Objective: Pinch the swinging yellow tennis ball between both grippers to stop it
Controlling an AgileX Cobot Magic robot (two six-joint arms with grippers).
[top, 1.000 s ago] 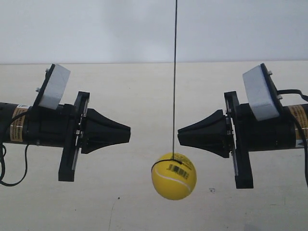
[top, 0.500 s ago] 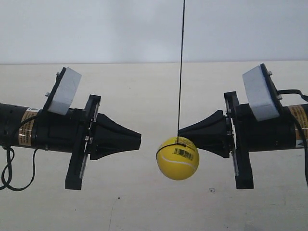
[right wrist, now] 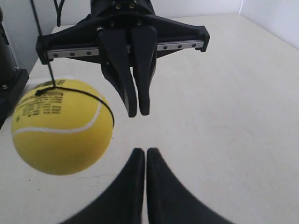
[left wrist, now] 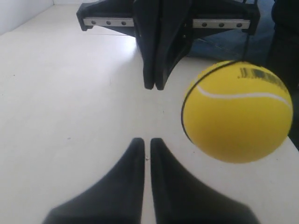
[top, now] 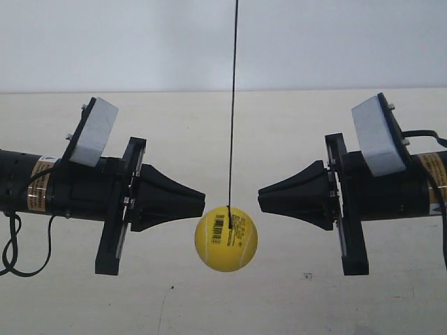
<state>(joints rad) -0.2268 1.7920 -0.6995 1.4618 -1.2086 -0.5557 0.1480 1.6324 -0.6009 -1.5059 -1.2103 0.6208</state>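
The yellow tennis ball (top: pixel 225 239) hangs on its string (top: pixel 233 105) between and just below the tips of the left hand (left wrist: pixel 143 140) and right hand (right wrist: pixel 141 150), both closed and empty (likely light, springy and prone to rolling aside: pinch opposite sides through its middle).

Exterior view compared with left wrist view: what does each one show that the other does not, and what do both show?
Only the exterior view: the labelled black body and the grey-white block of each arm. Only the left wrist view: the left gripper from behind, fingers together, and the screws on the cross plate of the right gripper. Both: the yellow tennis ball with its barcode sticker, not pinched between the tips.
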